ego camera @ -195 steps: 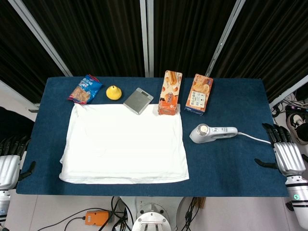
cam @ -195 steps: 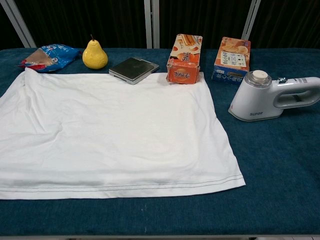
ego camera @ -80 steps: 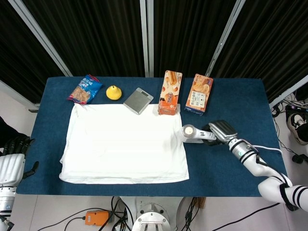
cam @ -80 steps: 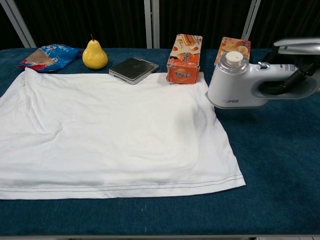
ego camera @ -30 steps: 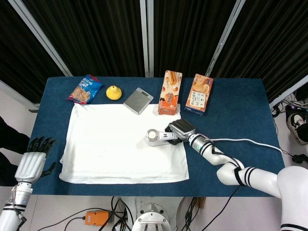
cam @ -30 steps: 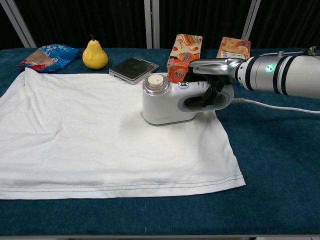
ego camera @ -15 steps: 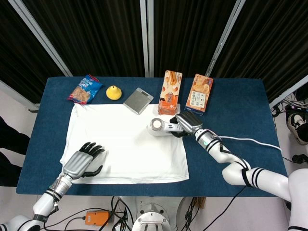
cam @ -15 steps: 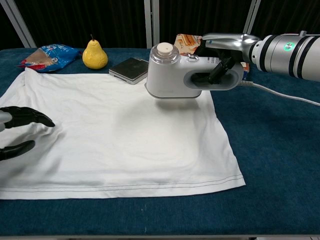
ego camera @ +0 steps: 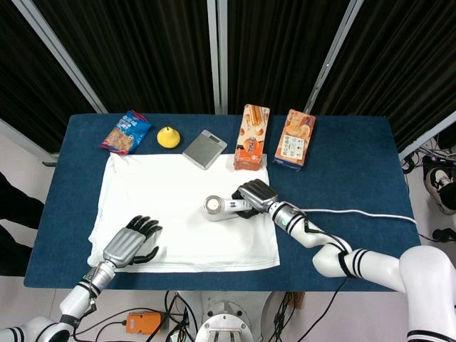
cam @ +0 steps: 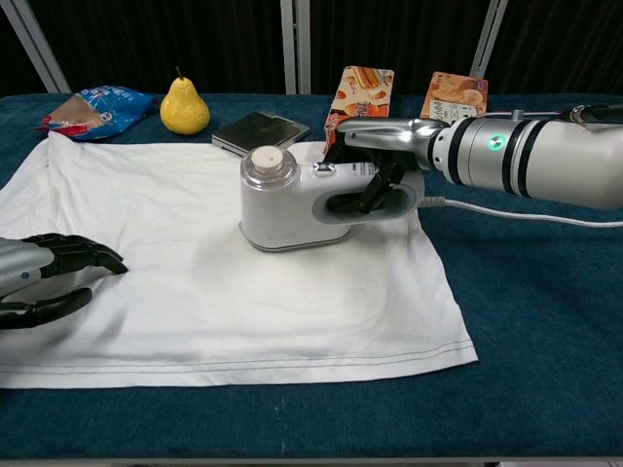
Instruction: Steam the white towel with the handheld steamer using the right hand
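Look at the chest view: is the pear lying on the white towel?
No, the pear stands upright on the blue table cover beyond the far edge of the white towel, beside the snack bag.

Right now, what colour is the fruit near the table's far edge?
Yellow: the pear, clearest in the chest view.

Steamer [cam: 292,199] on towel [cam: 195,282], mid-table [ego camera: 342,164]

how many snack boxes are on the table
2. One orange box stands at the towel's back right corner; the other box stands just right of it. None seems hidden.
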Controlling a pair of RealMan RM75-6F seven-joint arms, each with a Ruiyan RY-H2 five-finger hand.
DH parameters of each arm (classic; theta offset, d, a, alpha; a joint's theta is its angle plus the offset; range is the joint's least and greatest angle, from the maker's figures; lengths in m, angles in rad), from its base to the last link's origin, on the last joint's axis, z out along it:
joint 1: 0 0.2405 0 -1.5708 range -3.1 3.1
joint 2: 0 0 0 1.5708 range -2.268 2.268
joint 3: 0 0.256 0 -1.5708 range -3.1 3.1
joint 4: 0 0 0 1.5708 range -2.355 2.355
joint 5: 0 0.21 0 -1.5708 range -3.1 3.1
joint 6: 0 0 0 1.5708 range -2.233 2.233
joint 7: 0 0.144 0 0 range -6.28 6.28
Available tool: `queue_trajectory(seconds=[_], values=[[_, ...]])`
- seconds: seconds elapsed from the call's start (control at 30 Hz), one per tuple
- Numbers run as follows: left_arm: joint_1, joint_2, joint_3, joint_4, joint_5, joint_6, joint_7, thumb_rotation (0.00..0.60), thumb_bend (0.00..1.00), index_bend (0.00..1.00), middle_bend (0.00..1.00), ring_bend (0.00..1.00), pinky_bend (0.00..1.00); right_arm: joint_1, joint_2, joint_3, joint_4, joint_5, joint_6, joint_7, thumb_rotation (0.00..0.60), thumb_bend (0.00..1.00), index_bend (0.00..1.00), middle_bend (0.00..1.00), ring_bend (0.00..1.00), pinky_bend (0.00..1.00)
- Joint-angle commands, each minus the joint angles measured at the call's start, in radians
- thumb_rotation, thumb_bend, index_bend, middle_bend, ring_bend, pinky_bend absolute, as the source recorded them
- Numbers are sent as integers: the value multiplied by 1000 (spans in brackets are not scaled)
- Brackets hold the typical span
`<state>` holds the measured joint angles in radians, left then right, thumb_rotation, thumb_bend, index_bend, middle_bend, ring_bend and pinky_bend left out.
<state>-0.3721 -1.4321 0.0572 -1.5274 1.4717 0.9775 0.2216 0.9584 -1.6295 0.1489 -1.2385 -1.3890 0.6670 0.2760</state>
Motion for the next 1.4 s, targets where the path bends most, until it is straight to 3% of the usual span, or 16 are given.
queue_trajectory(seconds=[0.03, 0.3, 0.57, 0.8, 1.03, 1.23, 1.4], values=[[-1, -3, 4, 0, -10, -1, 14, 17, 324, 140, 102, 0, 0, 2, 11, -16, -16, -15, -7, -6, 600, 549, 933, 826, 844, 709], [-2, -10, 15, 0, -26, 3, 37, 33, 324, 140, 102, 0, 0, -14, 75, -66, -114, -72, 4, 8, 600, 548, 933, 826, 843, 709], [-3, -15, 24, 1, -29, 11, 45, 51, 324, 140, 102, 0, 0, -41, 155, -156, -224, -175, 42, 44, 600, 549, 933, 826, 843, 709], [-4, -16, 29, -1, -23, 23, 51, 73, 324, 140, 102, 0, 0, -60, 142, -106, -153, -143, 114, 88, 600, 549, 933, 826, 844, 709], [-9, -14, 29, -6, -25, 27, 58, 73, 324, 140, 102, 0, 0, -32, 70, -51, -15, -65, 72, 73, 600, 548, 933, 826, 844, 709], [-11, -11, 31, -10, -28, 30, 63, 75, 324, 140, 102, 0, 0, -25, 65, -73, -8, -72, 38, 68, 600, 548, 933, 826, 844, 709], [-11, -10, 31, -10, -32, 34, 62, 75, 324, 140, 102, 0, 0, -48, 124, -124, -89, -128, 60, 93, 600, 549, 933, 826, 844, 709]])
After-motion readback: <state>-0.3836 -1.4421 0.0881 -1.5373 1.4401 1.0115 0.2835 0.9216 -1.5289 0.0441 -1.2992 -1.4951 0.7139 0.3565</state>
